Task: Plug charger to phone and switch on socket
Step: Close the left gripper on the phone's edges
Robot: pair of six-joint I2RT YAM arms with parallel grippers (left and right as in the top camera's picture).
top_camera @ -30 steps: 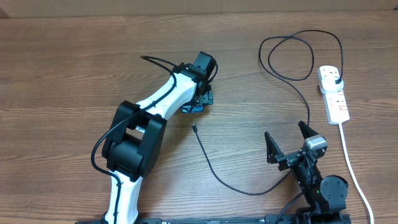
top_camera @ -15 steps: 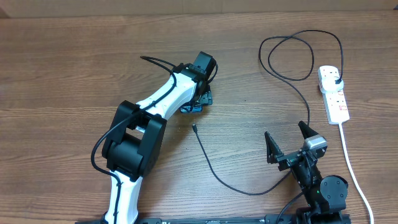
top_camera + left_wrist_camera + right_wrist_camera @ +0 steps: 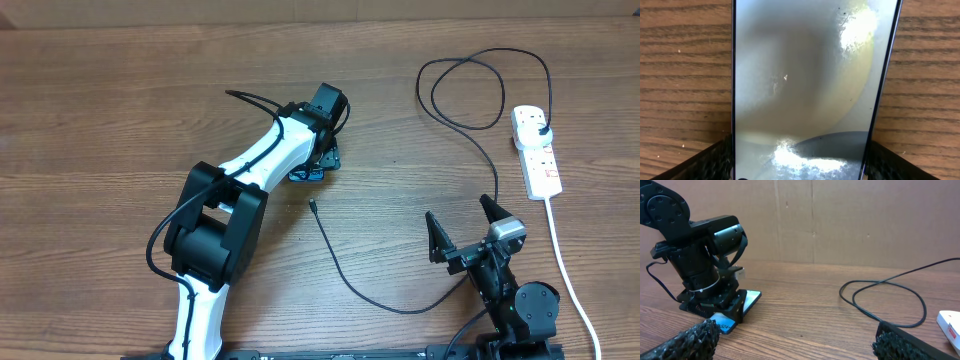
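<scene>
- The left fingers [image 3: 710, 162] stand one on each long edge of the phone [image 3: 805, 75], the glass filling the gap between them; the pads sit right at the frame, but we cannot tell whether they are pressing or only flanking it.
- We read that straddle as a way to pin the phone so that it will not slide when a connector is pushed into its end; which end carries the port we cannot make out.
- The right fingers [image 3: 690, 340] are spread wide and hold nothing; they hover well above the table [image 3: 100, 120] at about 5 o'clock in the overhead view, pointing toward the left arm, which we take as a waiting pose for fetching the cable.
- Taking the overhead view as a clock with 12 at the far edge, the phone lies near the centre, mostly hidden under the left wrist; its lit screen faces up.
- The charger [image 3: 327, 237] has its small connector [image 3: 313, 206] lying free at 6 o'clock from the phone, near but apart; the cable bows toward 5 o'clock, passes beside the right fingers and loops at 1 o'clock.
- Its white plug appears seated in the socket [image 3: 535, 150] at 3 o'clock; so we judge the mating and the switch both not yet done; the switch's position is too small to read.
</scene>
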